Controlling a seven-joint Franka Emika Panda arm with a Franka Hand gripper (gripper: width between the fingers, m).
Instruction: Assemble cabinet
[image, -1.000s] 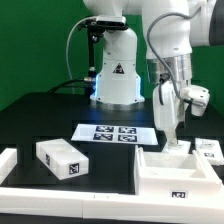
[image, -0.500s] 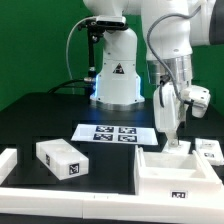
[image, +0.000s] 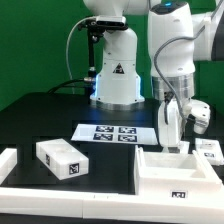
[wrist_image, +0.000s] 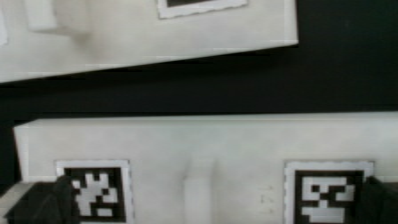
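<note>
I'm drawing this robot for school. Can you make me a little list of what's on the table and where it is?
arm: white, reaching down on the exterior view's right
gripper: low, at the cabinet's back wall; open
cabinet: white open box, front right in the exterior view, one tag on its front
block: white, tagged, lying alone on the exterior view's left
marker board: flat, behind block and cabinet
table: black
</note>
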